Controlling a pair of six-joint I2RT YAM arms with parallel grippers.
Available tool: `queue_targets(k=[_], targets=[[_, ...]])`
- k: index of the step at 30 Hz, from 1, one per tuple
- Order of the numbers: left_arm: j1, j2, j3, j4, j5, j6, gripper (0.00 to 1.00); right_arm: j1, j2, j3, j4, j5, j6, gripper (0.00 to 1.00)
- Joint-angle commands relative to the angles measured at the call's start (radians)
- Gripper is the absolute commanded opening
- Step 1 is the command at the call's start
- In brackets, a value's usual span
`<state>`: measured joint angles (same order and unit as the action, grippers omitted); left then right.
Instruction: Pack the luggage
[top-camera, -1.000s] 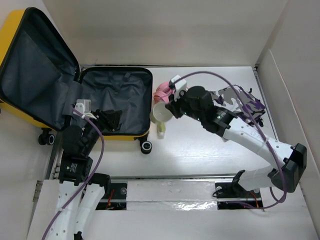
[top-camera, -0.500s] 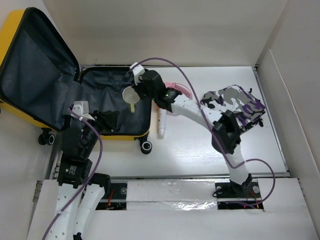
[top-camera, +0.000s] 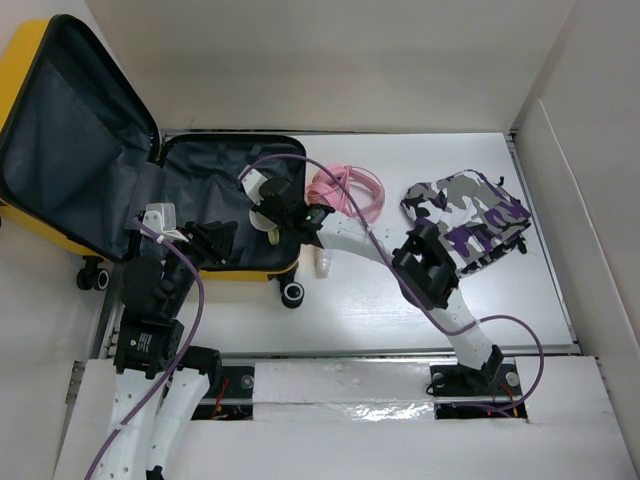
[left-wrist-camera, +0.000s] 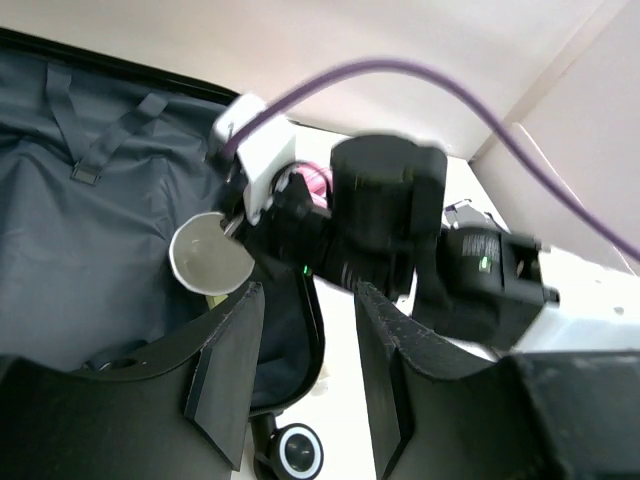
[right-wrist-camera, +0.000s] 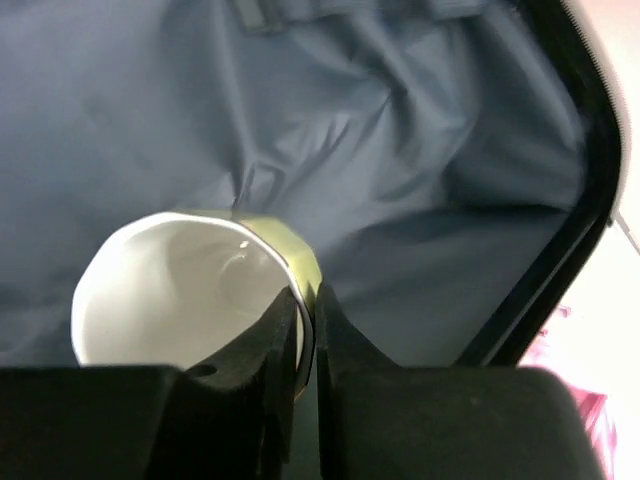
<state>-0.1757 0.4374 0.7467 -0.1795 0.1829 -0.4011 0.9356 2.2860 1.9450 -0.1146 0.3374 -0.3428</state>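
The yellow luggage lies open at the left, its lid (top-camera: 60, 150) raised and its grey-lined base (top-camera: 215, 180) flat on the table. The lining also shows in the left wrist view (left-wrist-camera: 90, 250) and the right wrist view (right-wrist-camera: 400, 150). My right gripper (top-camera: 272, 205) (right-wrist-camera: 305, 300) is shut on the rim of a pale yellow cup (top-camera: 263, 218) (right-wrist-camera: 180, 290) (left-wrist-camera: 208, 262) and holds it over the base's right half. My left gripper (top-camera: 215, 240) (left-wrist-camera: 305, 300) is open and empty at the base's near edge.
A pink coiled cable (top-camera: 350, 190) lies on the table right of the luggage. A camouflage pouch (top-camera: 465, 215) sits further right. A small white tube (top-camera: 325, 263) lies near the luggage's wheel (top-camera: 292, 293) (left-wrist-camera: 300, 455). White walls surround the table.
My right arm has swung left with the cup, from the table beside the luggage to over the luggage's base. The left arm has stayed put.
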Motion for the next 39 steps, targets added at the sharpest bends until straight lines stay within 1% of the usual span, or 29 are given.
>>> queue_targets(k=[1, 2, 3, 5, 6, 8, 9, 11, 12, 13, 14, 15, 16, 17, 18, 20, 21, 22, 23, 24, 27, 29, 34, 39], targets=[[-0.004, 0.007, 0.04, 0.032, 0.007, -0.001, 0.38, 0.032, -0.127, -0.064, 0.167, -0.035, 0.013, 0.2], [-0.004, 0.009, 0.039, 0.034, 0.009, -0.001, 0.38, 0.032, -0.14, -0.09, 0.168, -0.069, 0.025, 0.27], [-0.004, 0.006, 0.039, 0.034, 0.009, -0.002, 0.38, 0.032, -0.157, -0.104, 0.168, -0.081, 0.042, 0.38], [-0.004, 0.004, 0.036, 0.034, 0.01, -0.001, 0.38, 0.032, -0.212, -0.133, 0.17, -0.1, 0.051, 0.46], [-0.004, 0.006, 0.037, 0.034, 0.009, -0.001, 0.38, 0.032, -0.232, -0.153, 0.168, -0.107, 0.06, 0.53], [-0.004, 0.007, 0.037, 0.035, 0.009, -0.002, 0.38, 0.032, -0.305, -0.17, 0.141, -0.11, 0.071, 0.59], [-0.004, 0.007, 0.036, 0.034, 0.01, -0.002, 0.38, 0.032, -0.336, -0.182, 0.136, -0.109, 0.079, 0.68], [-0.004, 0.006, 0.034, 0.035, 0.012, -0.002, 0.38, 0.032, -0.405, -0.256, 0.15, -0.11, 0.088, 0.82], [-0.004, 0.006, 0.034, 0.035, 0.012, -0.002, 0.38, 0.032, -0.477, -0.292, 0.161, -0.119, 0.099, 0.88], [-0.004, 0.006, 0.036, 0.038, 0.012, -0.002, 0.38, 0.032, -0.512, -0.378, 0.188, -0.117, 0.113, 0.87], [-0.004, 0.007, 0.036, 0.037, 0.012, -0.002, 0.38, 0.02, -0.548, -0.432, 0.208, -0.109, 0.134, 0.81], [-0.004, 0.006, 0.036, 0.035, 0.012, -0.002, 0.38, 0.011, -0.612, -0.49, 0.24, -0.097, 0.181, 0.53], [-0.004, 0.004, 0.034, 0.038, 0.015, -0.004, 0.38, -0.003, -0.64, -0.548, 0.3, -0.084, 0.22, 0.36], [-0.004, 0.004, 0.033, 0.038, 0.016, -0.002, 0.38, -0.038, -0.663, -0.658, 0.326, -0.078, 0.261, 0.14], [-0.004, 0.006, 0.034, 0.038, 0.018, -0.002, 0.38, -0.059, -0.678, -0.708, 0.351, -0.086, 0.337, 0.0], [-0.004, 0.009, 0.034, 0.041, 0.02, -0.002, 0.38, -0.118, -0.68, -0.806, 0.383, -0.103, 0.425, 0.0], [-0.004, 0.015, 0.034, 0.041, 0.023, -0.002, 0.38, -0.132, -0.666, -0.817, 0.374, -0.136, 0.477, 0.02], [-0.004, 0.015, 0.033, 0.044, 0.027, -0.002, 0.38, -0.144, -0.631, -0.822, 0.344, -0.15, 0.501, 0.11], [-0.004, 0.015, 0.033, 0.044, 0.029, -0.004, 0.38, -0.144, -0.614, -0.827, 0.336, -0.161, 0.513, 0.24], [-0.004, 0.017, 0.031, 0.048, 0.033, -0.002, 0.38, -0.155, -0.6, -0.837, 0.343, -0.19, 0.516, 0.5], [-0.004, 0.017, 0.029, 0.048, 0.035, -0.002, 0.38, -0.155, -0.55, -0.851, 0.383, -0.242, 0.547, 0.74], [-0.004, 0.017, 0.028, 0.049, 0.033, -0.002, 0.38, -0.155, -0.521, -0.841, 0.397, -0.251, 0.561, 0.76], [-0.004, 0.017, 0.028, 0.046, 0.029, -0.004, 0.38, -0.155, -0.428, -0.827, 0.386, -0.201, 0.637, 0.76], [-0.004, 0.015, 0.029, 0.046, 0.032, -0.001, 0.38, -0.155, -0.393, -0.853, 0.409, -0.175, 0.677, 0.71]])
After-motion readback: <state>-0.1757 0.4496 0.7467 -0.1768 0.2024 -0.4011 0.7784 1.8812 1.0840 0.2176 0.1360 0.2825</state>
